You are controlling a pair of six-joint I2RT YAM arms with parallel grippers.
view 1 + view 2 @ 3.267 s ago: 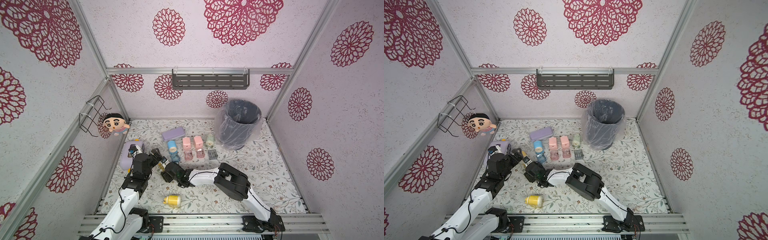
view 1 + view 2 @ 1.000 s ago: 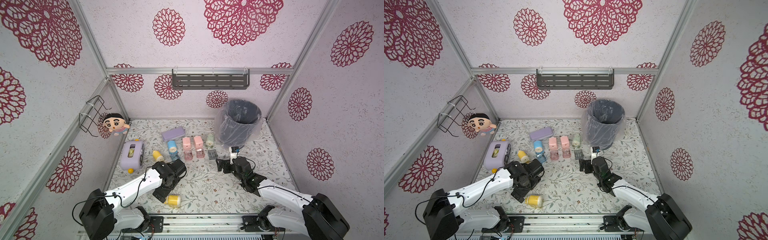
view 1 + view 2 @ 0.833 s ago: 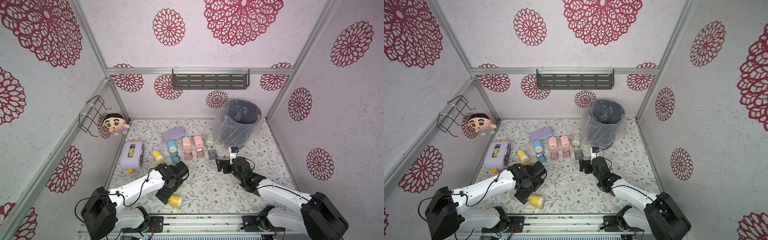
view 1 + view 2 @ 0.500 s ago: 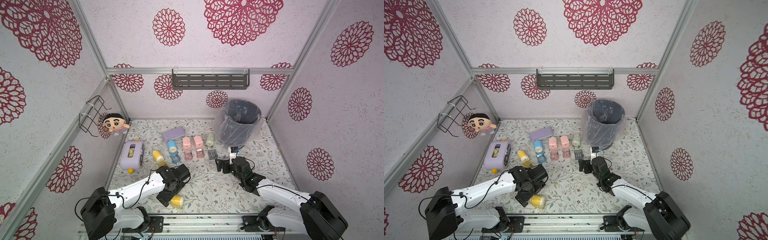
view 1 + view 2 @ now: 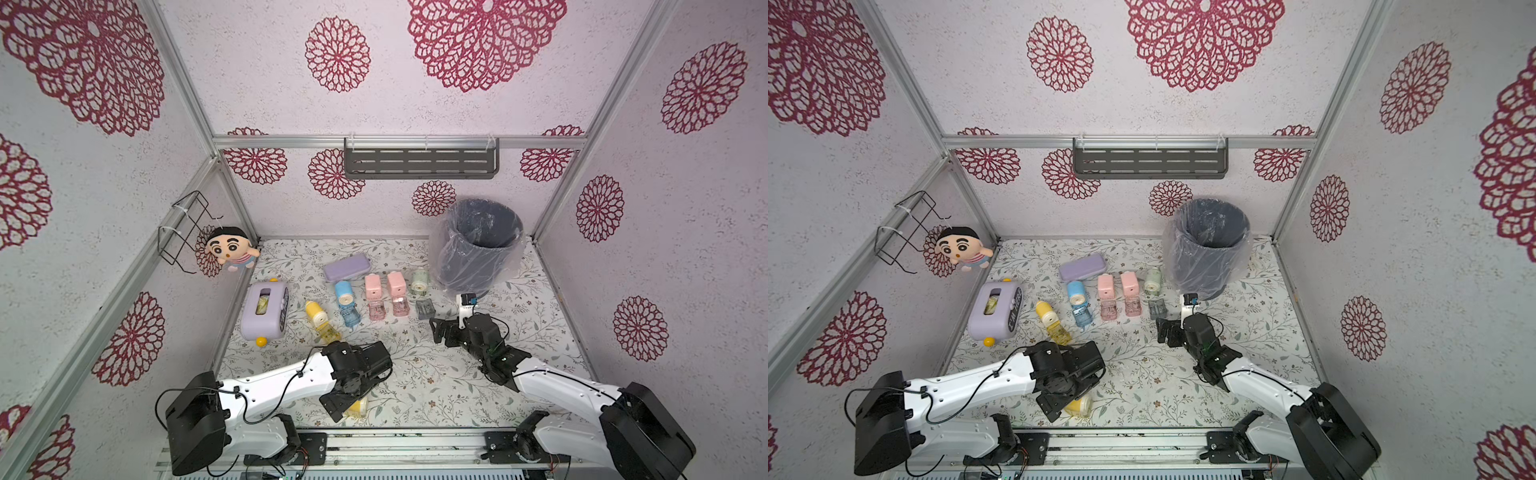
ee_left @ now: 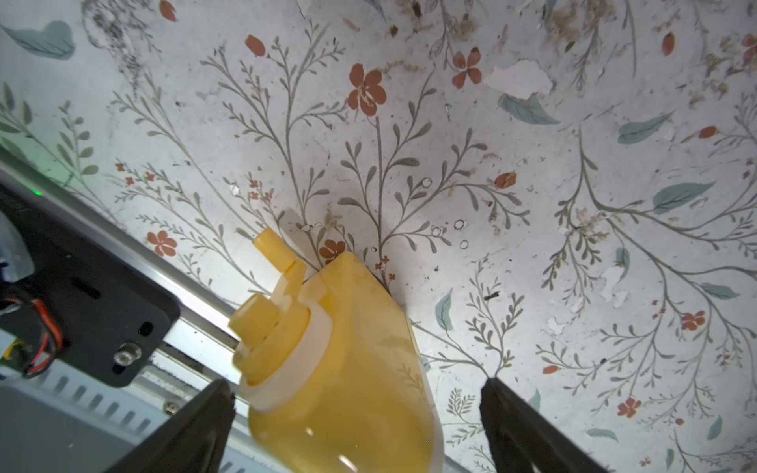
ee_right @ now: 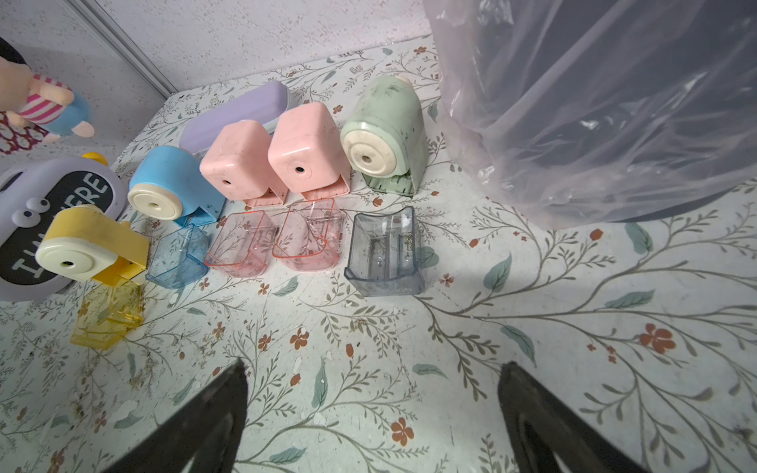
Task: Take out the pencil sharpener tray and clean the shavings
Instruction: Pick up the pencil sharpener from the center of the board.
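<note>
Slippage threatens: the yellow plastic crank sharpener (image 6: pixel 348 368) lies on its side, lower centre in the left wrist view, between the wide jaws of the left gripper (image 6: pixel 355 383) and beside the metal front rail (image 6: pixel 192 297). A squeeze on its rounded collar could skid it railward, or tip it and add to the tan shavings (image 6: pixel 567 20) strewn at upper right. The right gripper (image 7: pixel 372 364), wide and empty, hangs well apart.

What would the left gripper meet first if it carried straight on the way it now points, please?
The yellow sharpener lying near the front rail: in the left wrist view it sits between the open jaws of the left gripper, apparently untouched. Depth is hard to judge.
</note>
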